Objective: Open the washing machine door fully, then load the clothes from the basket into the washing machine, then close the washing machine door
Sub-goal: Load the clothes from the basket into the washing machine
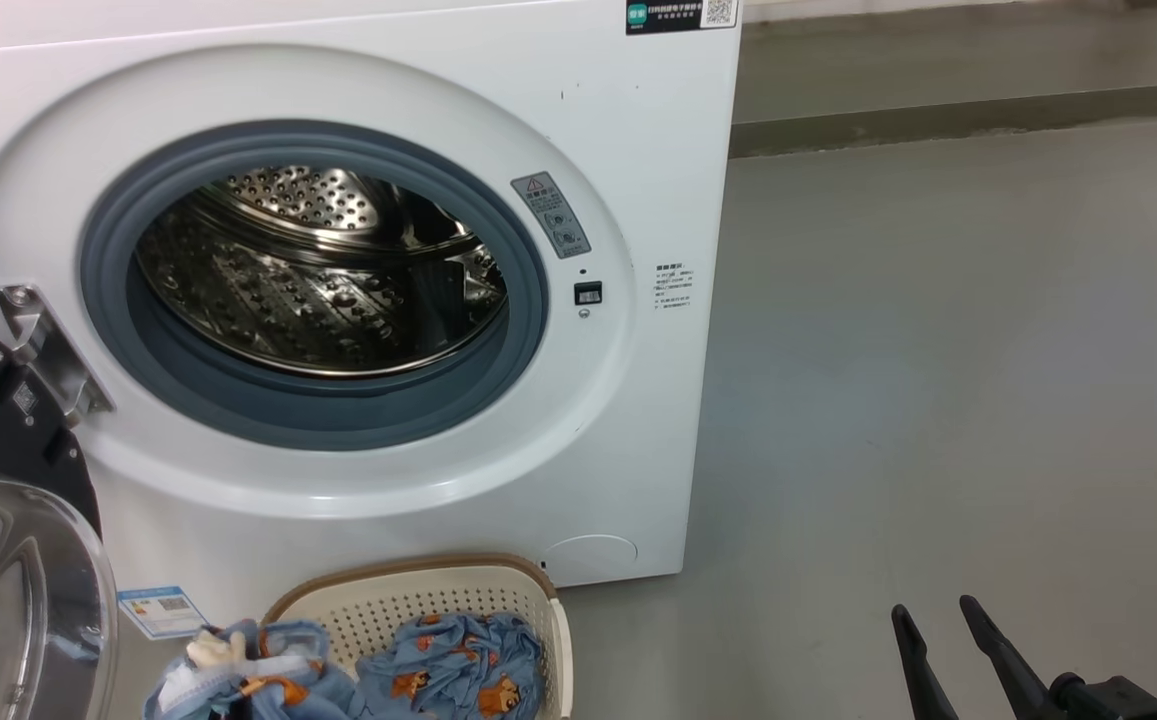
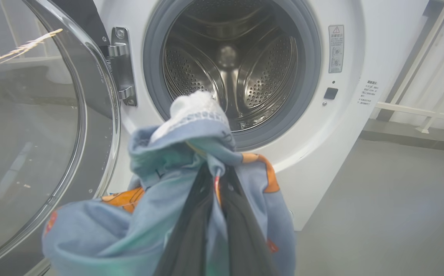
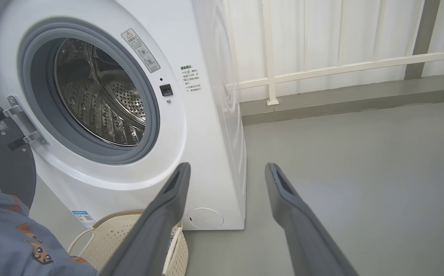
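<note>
Grey floor [image 1: 938, 350] fronts the washing machine [image 1: 638, 150]; left gripper [image 2: 218, 180] clamps the clothes [image 2: 183, 153], likely light and limp, best pinched where bunched; right gripper [image 3: 227, 166] holds its fingers apart.

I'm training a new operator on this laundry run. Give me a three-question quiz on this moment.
1. True or false: the door is open.
2. The left gripper is: A open; B shut on clothes; C shut on nothing.
3. Fill in: the clothes not gripped lie in the ____.
Key: 1 true. 2 B. 3 basket.
</note>
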Available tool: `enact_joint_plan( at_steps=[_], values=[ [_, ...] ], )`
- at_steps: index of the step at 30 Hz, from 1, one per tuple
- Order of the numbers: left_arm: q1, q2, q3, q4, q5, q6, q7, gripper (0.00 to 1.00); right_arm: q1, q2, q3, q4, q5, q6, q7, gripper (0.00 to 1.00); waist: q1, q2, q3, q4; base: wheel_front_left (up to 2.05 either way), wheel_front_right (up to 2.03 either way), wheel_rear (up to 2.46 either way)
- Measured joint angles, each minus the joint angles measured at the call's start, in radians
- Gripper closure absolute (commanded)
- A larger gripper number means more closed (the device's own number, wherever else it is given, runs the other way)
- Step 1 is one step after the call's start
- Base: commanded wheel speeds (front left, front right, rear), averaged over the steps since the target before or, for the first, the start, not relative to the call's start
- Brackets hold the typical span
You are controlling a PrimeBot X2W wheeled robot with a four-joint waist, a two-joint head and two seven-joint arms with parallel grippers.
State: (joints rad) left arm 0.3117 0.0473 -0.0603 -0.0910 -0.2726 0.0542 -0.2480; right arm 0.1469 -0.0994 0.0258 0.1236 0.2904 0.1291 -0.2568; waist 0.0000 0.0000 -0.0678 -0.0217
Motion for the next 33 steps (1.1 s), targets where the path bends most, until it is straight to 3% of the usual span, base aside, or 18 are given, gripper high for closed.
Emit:
enact_joint_plan(
  at_steps=[11,18,26,33],
  values=[
    [-0.013,0.000,-0.005,0.003,-0.012,-0.006,0.000,1.00,-0.002,0.006,0.005,0.002,0.000,0.000,0.000,0.00,0.0000,0.0000,0.014,0.000,0.00,0.00,0.00],
    [-0.105,0.000,-0.003,0.031,-0.036,-0.002,0.000,1.00,-0.003,0.016,0.019,0.002,0.000,0.000,0.000,0.00,0.0000,0.0000,0.032,-0.018,0.00,0.00,0.00],
    [-0.257,-0.002,0.007,0.110,-0.025,-0.007,0.000,1.00,-0.028,0.027,0.027,0.002,0.000,0.000,0.000,0.00,0.0001,0.0000,0.076,-0.051,0.00,0.00,0.00],
    [-0.500,0.009,0.055,0.152,0.009,-0.011,-0.002,1.00,-0.109,0.036,0.055,0.000,0.001,0.000,0.000,0.00,0.0001,0.0000,0.155,-0.086,0.00,0.00,0.00]
  ],
)
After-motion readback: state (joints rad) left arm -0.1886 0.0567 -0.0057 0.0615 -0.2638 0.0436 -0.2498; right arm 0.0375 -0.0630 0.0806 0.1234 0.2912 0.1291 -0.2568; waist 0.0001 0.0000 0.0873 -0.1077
